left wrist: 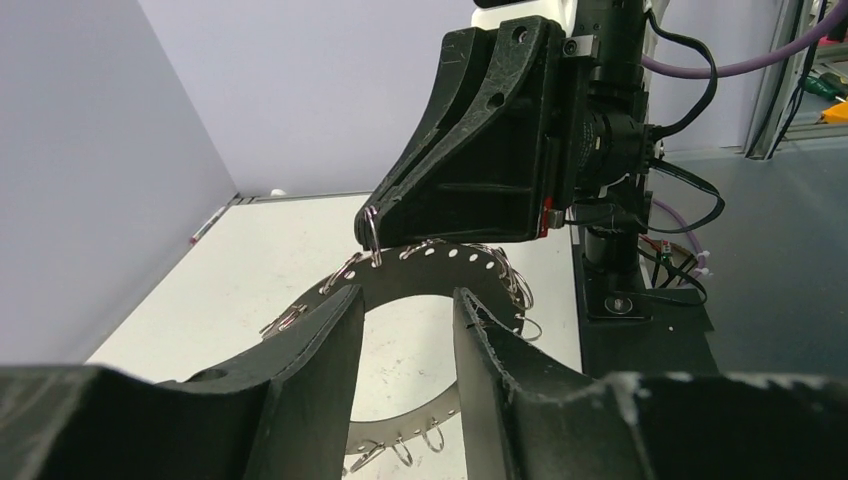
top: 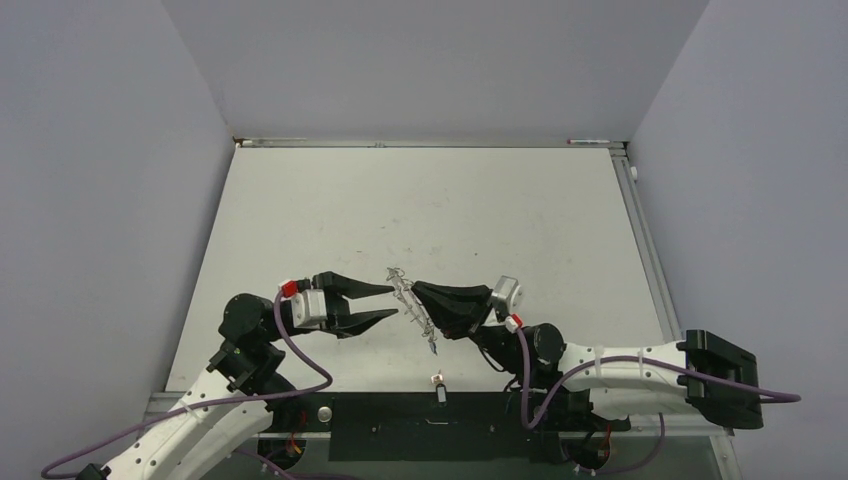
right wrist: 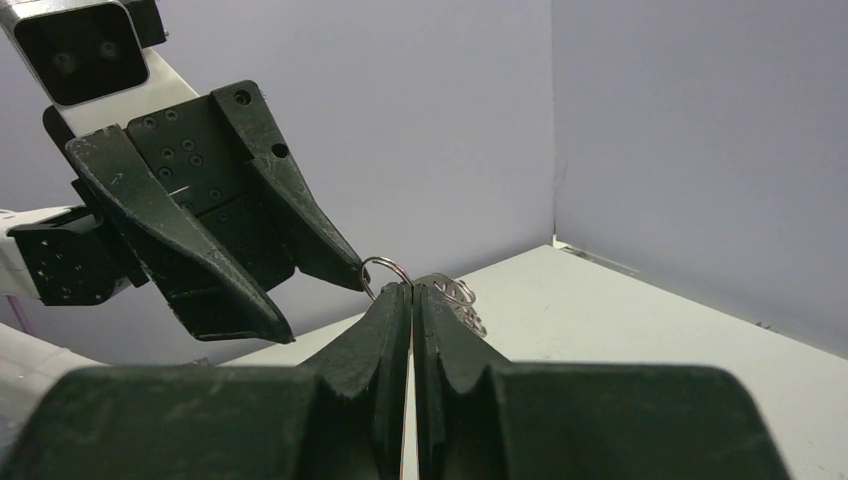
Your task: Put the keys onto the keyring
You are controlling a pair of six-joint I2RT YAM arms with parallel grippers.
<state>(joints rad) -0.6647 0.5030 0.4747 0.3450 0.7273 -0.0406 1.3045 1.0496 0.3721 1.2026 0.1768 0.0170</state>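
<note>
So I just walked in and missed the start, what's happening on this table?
The right gripper, jaws shut, holds a wide flat grey metal ring rimmed with thin wire loops up off the white table. The left gripper faces it, jaws open, its tips at the ring's rim but gripping nothing.

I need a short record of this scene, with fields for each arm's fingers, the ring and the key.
left fingers: open, tips close to the ring's edge, holding nothing
right fingers: shut on the ring, holding it above the table
ring: on edge, between the two arms
key: seems to lie on the table near the arm bases, not on the ring
</note>
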